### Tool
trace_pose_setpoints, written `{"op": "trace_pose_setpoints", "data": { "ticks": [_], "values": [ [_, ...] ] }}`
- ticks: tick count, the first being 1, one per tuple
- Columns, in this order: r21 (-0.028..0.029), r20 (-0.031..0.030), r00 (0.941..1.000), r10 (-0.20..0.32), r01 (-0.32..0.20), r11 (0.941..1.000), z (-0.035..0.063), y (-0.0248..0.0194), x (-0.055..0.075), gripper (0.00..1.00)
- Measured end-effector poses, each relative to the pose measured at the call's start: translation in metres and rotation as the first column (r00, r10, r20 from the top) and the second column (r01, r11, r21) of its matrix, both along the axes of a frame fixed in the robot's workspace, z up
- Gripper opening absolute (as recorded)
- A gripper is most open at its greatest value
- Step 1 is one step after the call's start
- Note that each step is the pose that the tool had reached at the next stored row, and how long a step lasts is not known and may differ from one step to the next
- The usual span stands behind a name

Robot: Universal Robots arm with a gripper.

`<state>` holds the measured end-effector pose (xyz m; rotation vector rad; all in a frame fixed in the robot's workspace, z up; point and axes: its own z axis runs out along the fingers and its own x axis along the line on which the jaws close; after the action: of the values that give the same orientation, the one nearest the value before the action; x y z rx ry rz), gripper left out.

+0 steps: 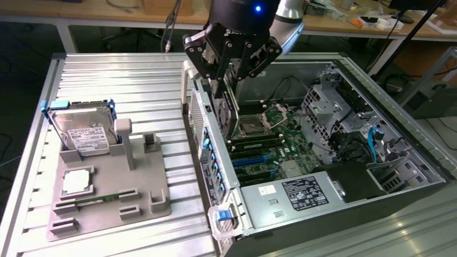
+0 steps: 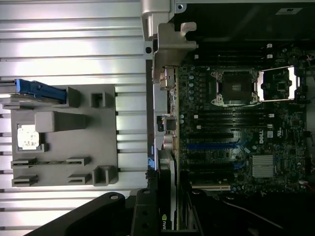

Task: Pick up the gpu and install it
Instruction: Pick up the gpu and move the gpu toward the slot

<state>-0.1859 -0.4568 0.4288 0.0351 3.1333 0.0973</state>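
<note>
The exterior view looks down at an angle from mid-distance, with the open computer case (image 1: pixel 211 160) at four o'clock and the grey holder tray (image 1: pixel 107 201) at eight o'clock. The wrist view looks straight down from closer, sharing both.

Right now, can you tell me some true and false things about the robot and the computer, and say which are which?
1. The gripper holds the graphics card over the open computer. True.
2. The hard drive lies inside the computer. False: it stands upright in the gray holder on the table.
3. A card is plugged into the blue slot. False: the blue slot is empty.
4. The computer is open, so its green board shows. True.
</note>
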Motion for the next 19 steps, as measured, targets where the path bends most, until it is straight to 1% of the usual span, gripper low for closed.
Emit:
{"op": "trace_pose_setpoints", "data": {
  "ticks": [19],
  "values": [
    [0.0000, -0.0001, 1.0000, 0.000, 0.000, 1.0000, 0.0000, 0.0000, 0.019, 0.27]
  ]
}}
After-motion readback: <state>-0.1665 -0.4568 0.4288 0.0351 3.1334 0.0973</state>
